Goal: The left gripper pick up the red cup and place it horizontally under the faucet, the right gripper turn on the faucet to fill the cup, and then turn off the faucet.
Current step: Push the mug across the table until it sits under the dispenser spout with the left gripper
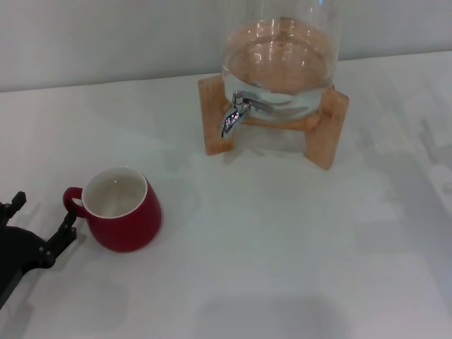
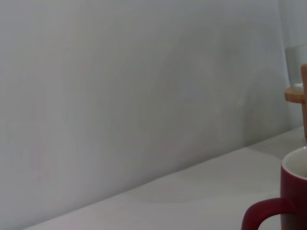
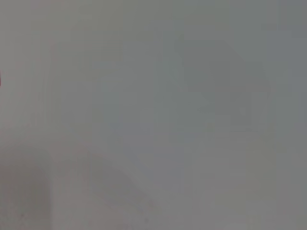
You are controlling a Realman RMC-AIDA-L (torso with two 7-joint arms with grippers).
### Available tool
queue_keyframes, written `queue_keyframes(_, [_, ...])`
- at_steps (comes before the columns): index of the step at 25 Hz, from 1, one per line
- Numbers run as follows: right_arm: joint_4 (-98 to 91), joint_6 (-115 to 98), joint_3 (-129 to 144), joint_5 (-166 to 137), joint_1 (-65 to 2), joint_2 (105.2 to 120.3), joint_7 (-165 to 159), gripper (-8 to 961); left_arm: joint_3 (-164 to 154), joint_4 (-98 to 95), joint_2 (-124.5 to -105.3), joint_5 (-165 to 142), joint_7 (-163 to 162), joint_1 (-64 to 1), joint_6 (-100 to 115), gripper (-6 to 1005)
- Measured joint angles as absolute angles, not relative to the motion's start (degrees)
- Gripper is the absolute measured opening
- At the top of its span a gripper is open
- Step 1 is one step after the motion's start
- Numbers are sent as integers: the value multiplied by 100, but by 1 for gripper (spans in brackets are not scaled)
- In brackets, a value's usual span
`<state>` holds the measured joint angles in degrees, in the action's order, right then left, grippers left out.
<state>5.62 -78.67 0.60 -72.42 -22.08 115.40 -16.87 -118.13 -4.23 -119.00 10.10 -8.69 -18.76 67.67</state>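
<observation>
Head view: left gripper point(image 1: 41, 215) at the table's point(image 1: 282, 247) left edge, jaws spread wide, holding nothing, 1 fingertip just beside the red cup point(image 1: 121, 209) handle. Cup upright, well apart from faucet point(image 1: 236, 113). Left wrist view catches only cup point(image 2: 288, 201) edge. Right gripper unseen.
</observation>
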Motion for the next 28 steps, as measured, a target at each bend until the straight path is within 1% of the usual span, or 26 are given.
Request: queue_keyframes(28, [557, -7876, 62, -7242, -2197, 11540, -1688, 732, -11786, -423, -11900, 1046, -685, -2070, 6757, 881])
